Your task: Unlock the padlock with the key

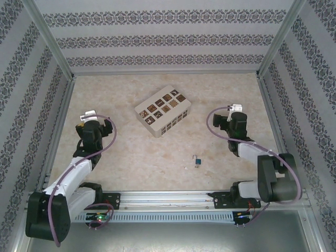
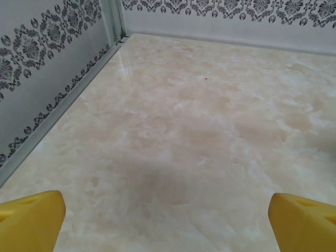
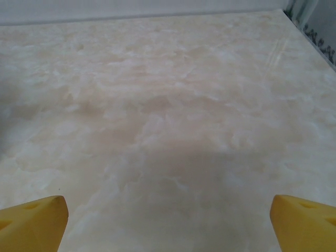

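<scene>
The tiny blue padlock (image 1: 198, 161) with its thin silvery shackle lies on the marbled table, near the front edge and between the two arms. Just left of it lies a tiny pale speck (image 1: 187, 167), too small to tell whether it is the key. My left gripper (image 1: 88, 114) hovers at the table's left side, far from the padlock. It is open, and its yellow fingertips (image 2: 31, 218) stand wide apart over bare table. Up and to the right of the padlock, my right gripper (image 1: 235, 108) is also open, with nothing between its yellow fingertips (image 3: 32, 220).
A cream box (image 1: 162, 111) with brown patterned squares sits at the middle of the table, behind the padlock. Patterned walls with metal frame posts (image 2: 114, 21) close in the left, back and right sides. A metal rail (image 1: 168, 199) runs along the front edge.
</scene>
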`<state>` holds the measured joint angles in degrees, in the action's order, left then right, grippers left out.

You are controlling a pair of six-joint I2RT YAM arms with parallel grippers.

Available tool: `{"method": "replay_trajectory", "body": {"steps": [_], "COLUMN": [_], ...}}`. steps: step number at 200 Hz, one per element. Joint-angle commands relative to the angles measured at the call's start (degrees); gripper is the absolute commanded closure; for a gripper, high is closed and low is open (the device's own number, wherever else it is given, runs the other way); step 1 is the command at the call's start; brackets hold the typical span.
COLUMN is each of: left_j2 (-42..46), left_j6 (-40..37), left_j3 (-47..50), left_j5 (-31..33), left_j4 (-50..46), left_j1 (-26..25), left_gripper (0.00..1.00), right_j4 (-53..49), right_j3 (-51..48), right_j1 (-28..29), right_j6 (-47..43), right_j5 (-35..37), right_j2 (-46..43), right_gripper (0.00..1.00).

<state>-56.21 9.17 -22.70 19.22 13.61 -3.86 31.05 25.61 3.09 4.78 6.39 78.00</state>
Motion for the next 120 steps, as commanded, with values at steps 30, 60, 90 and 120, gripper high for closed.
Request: {"method": "replay_trajectory", "body": {"steps": [30, 60, 90, 120], "left_j2": [-6.1, -9.9, -13.9, -17.9], "left_j6": [0.7, 0.6, 0.2, -1.9], "left_j3": [1.3, 1.0, 1.0, 0.7], "left_j5": [-5.6, -6.9, -7.7, -9.3], "left_j4": [10.9, 14.8, 19.5, 24.2], "left_j1": [2.8, 3.4, 3.8, 4.1], "left_gripper": [0.01, 0.01, 0.01, 0.01], "right_j4": [21.6, 22.5, 23.3, 23.4], "right_j3": [-4.3, -4.4, -4.2, -4.2], "right_j1": [-2.5, -3.5, -3.7, -3.7], "right_j6": [-2.6, -1.9, -1.6, -1.8], "right_j5": [-4.7, -6.8, -7.2, -7.2], "right_j2": [7.5, 9.0, 9.6, 9.6], "right_gripper": [0.02, 0.01, 0.02, 0.02]}}
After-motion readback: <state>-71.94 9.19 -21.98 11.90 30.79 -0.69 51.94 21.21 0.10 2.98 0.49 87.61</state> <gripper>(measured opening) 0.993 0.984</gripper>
